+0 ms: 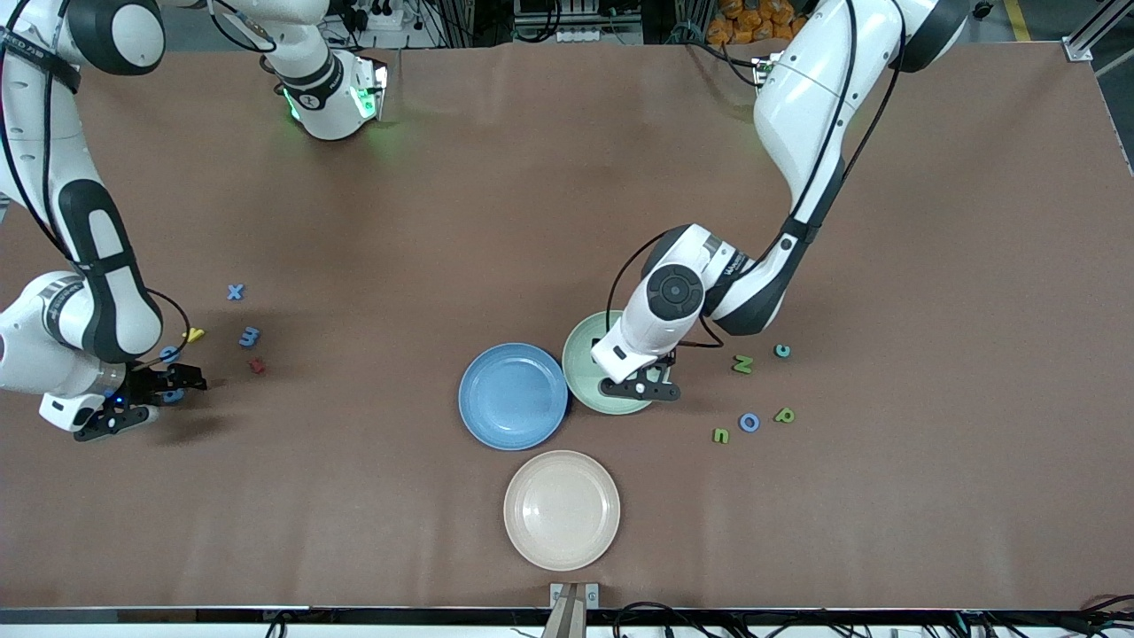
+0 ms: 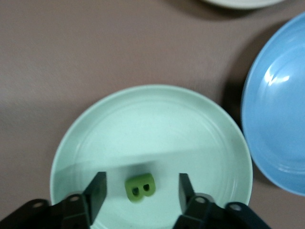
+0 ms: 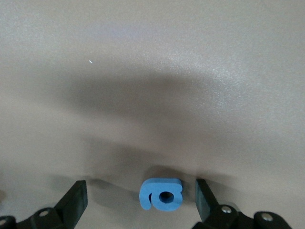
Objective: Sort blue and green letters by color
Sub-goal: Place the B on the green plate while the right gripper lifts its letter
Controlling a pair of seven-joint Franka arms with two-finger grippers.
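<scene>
Front view shows us two arms working at once. Our left gripper (image 1: 640,387) hangs over the green plate (image 1: 586,354), and in the left wrist view its fingers (image 2: 97,191) are spread wide with a green letter B (image 2: 140,187) lying loose on the plate (image 2: 152,124) between them, touching neither pad. Our right gripper (image 1: 133,403) sits low at the right arm's end of the surface (image 1: 567,177); the right wrist view shows its fingers (image 3: 76,200) spread apart around a blue letter (image 3: 161,194) resting on the surface, not yet pinched.

The other letters lie scattered: a blue X (image 1: 235,291) and another blue piece (image 1: 250,336) near the right arm, with a yellow letter (image 1: 194,334) and a dark red letter (image 1: 257,364) among them; toward the left arm's end, green pieces (image 1: 742,363) and a blue ring (image 1: 749,422). The blue plate (image 1: 514,395) and a cream plate (image 1: 562,509) look empty.

We judge the risk to be on the right: the blue letter is small and flat, so a closing pinch slightly off centre could squirt it sideways or tip it. On the left, lifting away carelessly could nudge the B, and the green and blue plates touch, so a misjudged drop could land on the wrong rim.
</scene>
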